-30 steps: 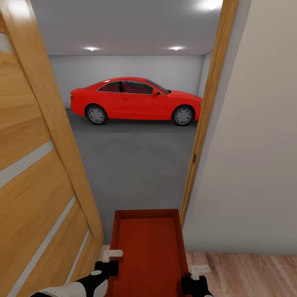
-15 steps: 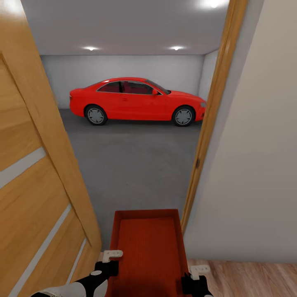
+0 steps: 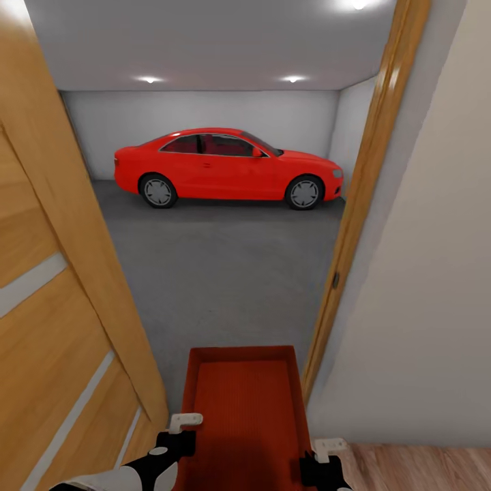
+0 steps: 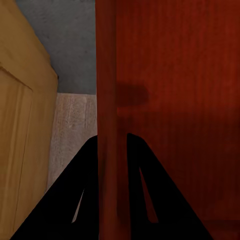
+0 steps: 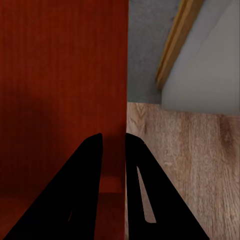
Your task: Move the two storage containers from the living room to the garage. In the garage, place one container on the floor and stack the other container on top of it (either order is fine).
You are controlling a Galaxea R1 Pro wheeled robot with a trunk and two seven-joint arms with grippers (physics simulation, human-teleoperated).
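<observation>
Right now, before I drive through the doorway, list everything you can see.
bin: 1, orange-red, held in front of the robot, its far end over the grey floor
car: 1, red, parked at the far garage wall
floor: grey concrete, beyond the doorway
door: 1, wood with pale stripes, open at the left
frame: wood, right of the doorway
wall: pale, at the right
wood floor: light planks, lower right
lights: 3, on the ceiling
left claw: shut on the bin's left wall
right claw: shut on the bin's right wall
</observation>
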